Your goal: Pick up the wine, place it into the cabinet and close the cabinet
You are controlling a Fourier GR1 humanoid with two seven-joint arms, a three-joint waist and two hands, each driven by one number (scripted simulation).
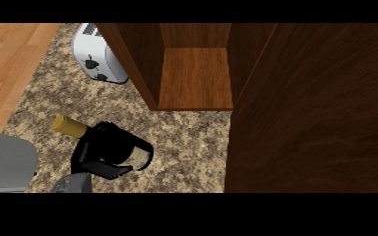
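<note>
The wine bottle (71,125) shows its gold cap and dark neck at the lower left, above the speckled counter (188,140). My left hand (111,152) is curled round the bottle's body and hides most of it; a pale patch of label (138,156) shows between the fingers. The bottle tilts with its neck pointing up and to the left. The wooden cabinet (193,75) stands open at the top centre, its inner shelf bare, up and to the right of the bottle. Its door (303,110) is swung out and fills the right side.
A white toaster (100,55) stands at the upper left beside the cabinet's left wall. A grey rounded shape shows at the lower left edge. A light wooden surface (22,60) runs along the counter's left edge.
</note>
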